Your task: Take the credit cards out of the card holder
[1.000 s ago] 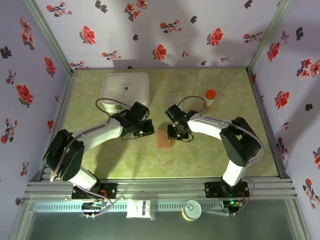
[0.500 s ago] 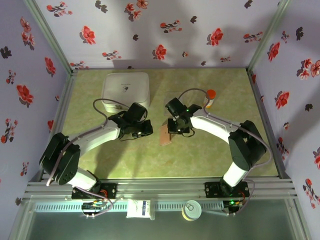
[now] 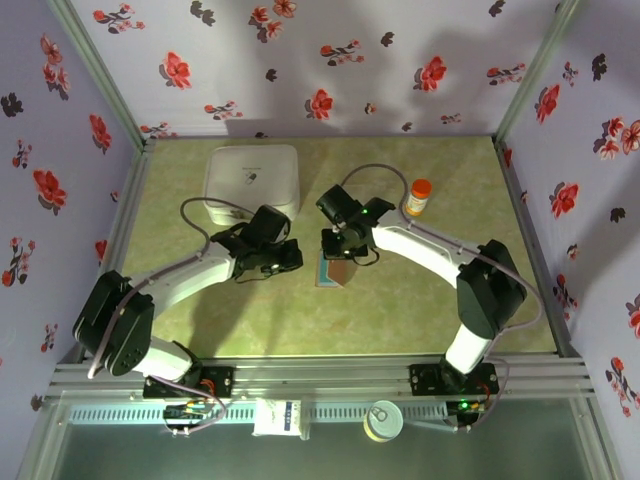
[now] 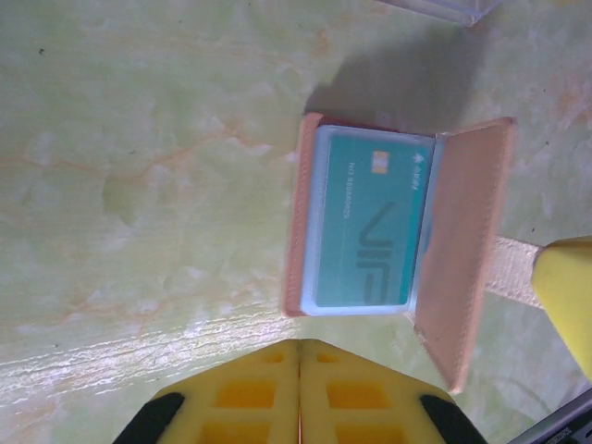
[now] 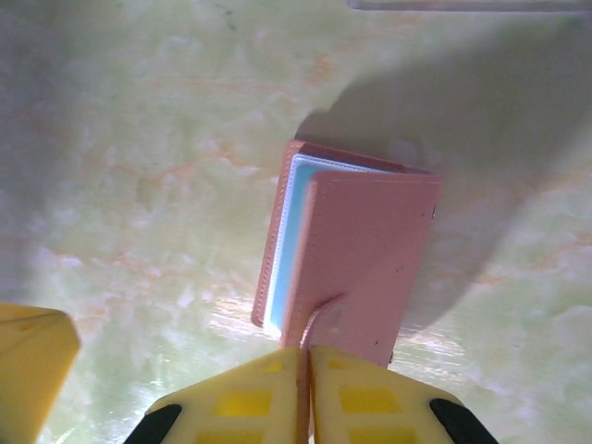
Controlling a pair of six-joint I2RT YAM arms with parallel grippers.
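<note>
The holder is reddish-tan, its card teal. The table is marbled green; the walls lilac with red flowers.

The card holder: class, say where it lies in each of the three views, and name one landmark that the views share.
Top external: the card holder lies near the middle of the table.
Left wrist: right of centre, open, with a teal card face up inside.
Right wrist: centre, its flap pinched in the jaws of the right gripper.
Shared landmark: the table's green marbled top under it.
</note>
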